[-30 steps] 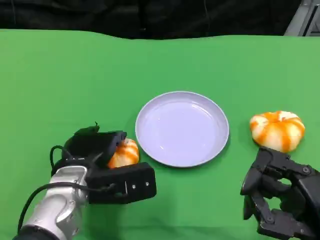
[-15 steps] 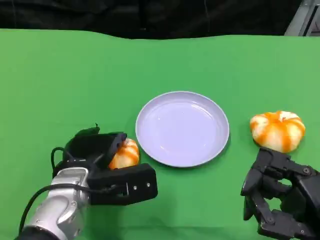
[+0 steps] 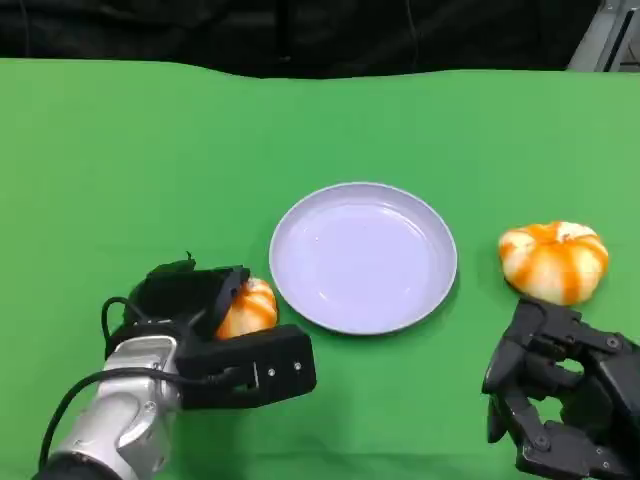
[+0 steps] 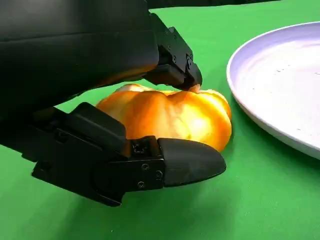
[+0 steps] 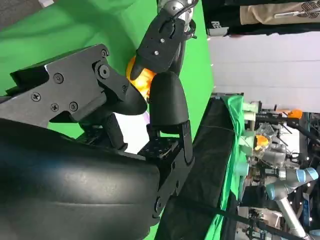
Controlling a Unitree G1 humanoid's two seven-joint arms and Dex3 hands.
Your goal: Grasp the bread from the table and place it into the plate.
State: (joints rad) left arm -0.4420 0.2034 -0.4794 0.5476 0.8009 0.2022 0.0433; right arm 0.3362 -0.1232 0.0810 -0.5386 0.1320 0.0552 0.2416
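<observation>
On the green bench (image 3: 120, 140) I see the lilac plate (image 3: 363, 256) at the middle. My left hand (image 3: 215, 330) near the front left corner clasps one orange-striped bread (image 4: 170, 116), which sits on the cloth just beside the plate's rim. A second bread (image 3: 554, 261) lies toward the right edge; my right hand (image 3: 560, 405) sits before it, holding nothing, fingers closed.

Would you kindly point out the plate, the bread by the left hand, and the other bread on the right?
plate (image 3: 363, 300), head view, on its near rim.
bread by the left hand (image 4: 170, 117), left wrist view, on its orange side.
other bread (image 3: 553, 260), head view, on its top middle.
</observation>
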